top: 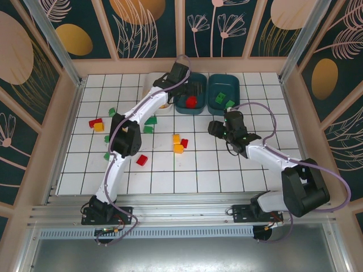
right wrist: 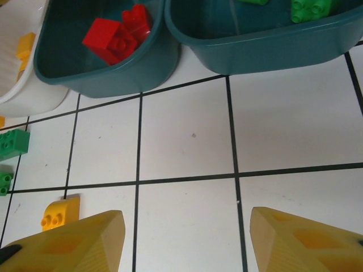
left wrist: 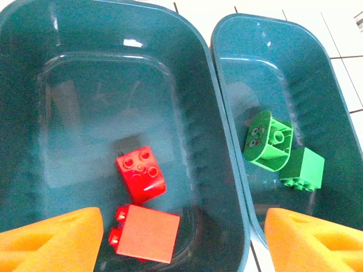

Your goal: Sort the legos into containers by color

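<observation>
Widest first: the enclosure walls [top: 147,25] rise on three sides, dark teal panels painted with pale leaves and orange ovals, framed in light wood. Below them lies the table [top: 227,170], white tiles with dark grid lines, and a metal rail [top: 170,212] runs along its near edge.

The left arm [top: 122,141] stretches far to the back, and the right arm [top: 272,158] bends in from the right. Three bins sit in a row at the far edge: the white bin [right wrist: 22,85], the left teal bin [left wrist: 34,141] and the right teal bin [left wrist: 340,113], the two teal rims nearly touching.

The left gripper [left wrist: 181,243] hangs over the left teal bin, jaws spread wide and gripping nothing. The right gripper [right wrist: 187,238] hovers above bare tile just short of the bins, jaws also parted and empty.

Now the bricks. Two red bricks [left wrist: 142,173] lie in the left teal bin, two green bricks [left wrist: 267,140] in the right one, and a yellow brick [right wrist: 25,48] in the white bin. Loose on the tiles are a red-and-yellow cluster [top: 95,123] at the left, green pieces [top: 150,120] mid-table, two yellow bricks and a red one [top: 177,144] near the centre and a lone red brick [top: 142,160] closer in.
</observation>
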You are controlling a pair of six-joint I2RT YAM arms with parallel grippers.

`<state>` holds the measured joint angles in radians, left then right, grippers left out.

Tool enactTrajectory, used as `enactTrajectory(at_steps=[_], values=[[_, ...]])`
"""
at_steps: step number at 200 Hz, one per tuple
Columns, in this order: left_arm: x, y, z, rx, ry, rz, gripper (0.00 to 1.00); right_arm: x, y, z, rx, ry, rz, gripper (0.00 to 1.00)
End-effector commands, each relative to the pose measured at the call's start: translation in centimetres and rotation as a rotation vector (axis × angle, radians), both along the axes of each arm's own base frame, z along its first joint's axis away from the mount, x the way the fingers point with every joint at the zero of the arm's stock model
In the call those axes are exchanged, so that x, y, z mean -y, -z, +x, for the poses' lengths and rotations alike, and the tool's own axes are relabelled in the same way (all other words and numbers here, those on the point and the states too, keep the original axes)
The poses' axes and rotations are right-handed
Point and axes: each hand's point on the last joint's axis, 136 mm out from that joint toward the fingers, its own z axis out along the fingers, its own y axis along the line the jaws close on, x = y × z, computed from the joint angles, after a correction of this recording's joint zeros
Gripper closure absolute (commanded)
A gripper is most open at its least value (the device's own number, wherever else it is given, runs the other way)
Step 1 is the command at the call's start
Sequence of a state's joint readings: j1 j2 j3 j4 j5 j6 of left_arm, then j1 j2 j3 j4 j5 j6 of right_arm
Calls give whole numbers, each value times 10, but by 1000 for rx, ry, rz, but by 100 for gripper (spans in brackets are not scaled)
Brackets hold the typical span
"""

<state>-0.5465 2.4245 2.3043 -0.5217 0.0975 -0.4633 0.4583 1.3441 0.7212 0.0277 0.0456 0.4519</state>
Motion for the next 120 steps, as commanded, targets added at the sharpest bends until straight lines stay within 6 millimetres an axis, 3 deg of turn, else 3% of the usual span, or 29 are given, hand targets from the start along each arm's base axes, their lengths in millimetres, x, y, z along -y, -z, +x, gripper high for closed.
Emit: enactTrajectory(at_steps=[1,22,43,61,92,120], values=[[-9,-65,-22,71,14,-24,24,-5,-22,2,48,10,-16,39],[-31,-69,-58,57,-11,-48,24,-5,-21,0,52,20,-16,39],[-55,-36,-114,-18,-44,-10,22,1,-12,-4,45,42,-19,39],[-61,-3,-168,-84,-38,58,20,7,-2,-5,38,69,-32,39],[-52,37,-238,-169,-6,50,16,20,10,-6,29,123,-44,38],[-41,63,-264,-202,54,108,13,23,15,-7,16,136,-28,38]])
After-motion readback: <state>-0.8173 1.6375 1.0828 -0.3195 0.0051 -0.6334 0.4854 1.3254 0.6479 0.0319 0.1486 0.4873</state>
